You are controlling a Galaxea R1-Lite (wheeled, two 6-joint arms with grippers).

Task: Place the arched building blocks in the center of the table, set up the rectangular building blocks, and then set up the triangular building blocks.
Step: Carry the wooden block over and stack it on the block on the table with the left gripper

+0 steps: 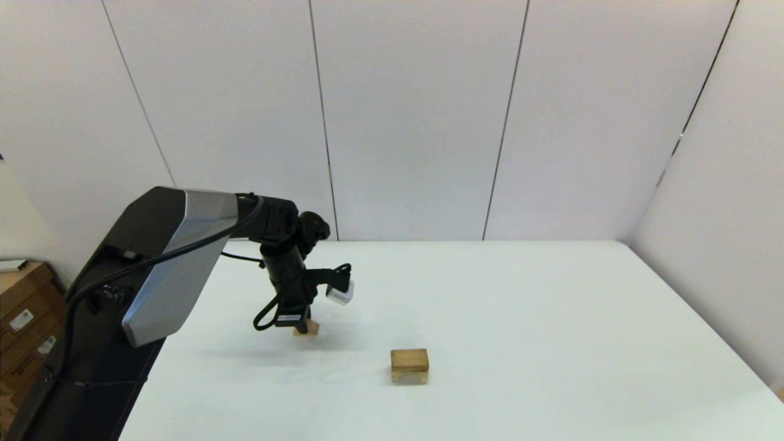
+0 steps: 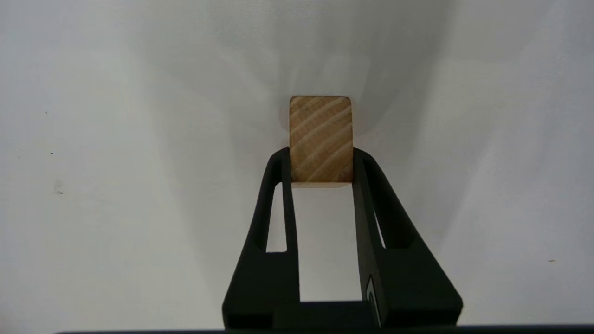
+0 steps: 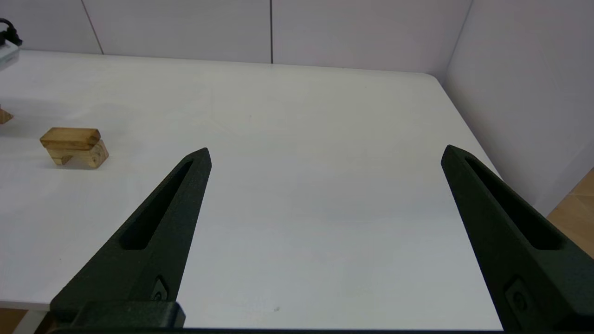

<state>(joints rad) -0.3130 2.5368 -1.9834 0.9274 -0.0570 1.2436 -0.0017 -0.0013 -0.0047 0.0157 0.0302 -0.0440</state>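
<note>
My left gripper [image 1: 299,323] reaches down to the table [image 1: 551,306] left of centre, and in the left wrist view its fingers [image 2: 283,185] press both sides of a small tan block [image 2: 320,137]. This is the triangular block [image 1: 307,329], low at the tabletop; I cannot tell whether it touches. Near the table's middle the flat rectangular block [image 1: 409,357] lies on top of the arched block [image 1: 409,375]. The right wrist view shows that stack, rectangular block [image 3: 70,138] on arched block [image 3: 88,157], far from my right gripper [image 3: 325,153], which is open and holds nothing.
Cardboard boxes [image 1: 24,318] stand on the floor beyond the table's left edge. White panel walls close off the back and right sides. The table's rounded far right corner [image 3: 429,76] shows in the right wrist view.
</note>
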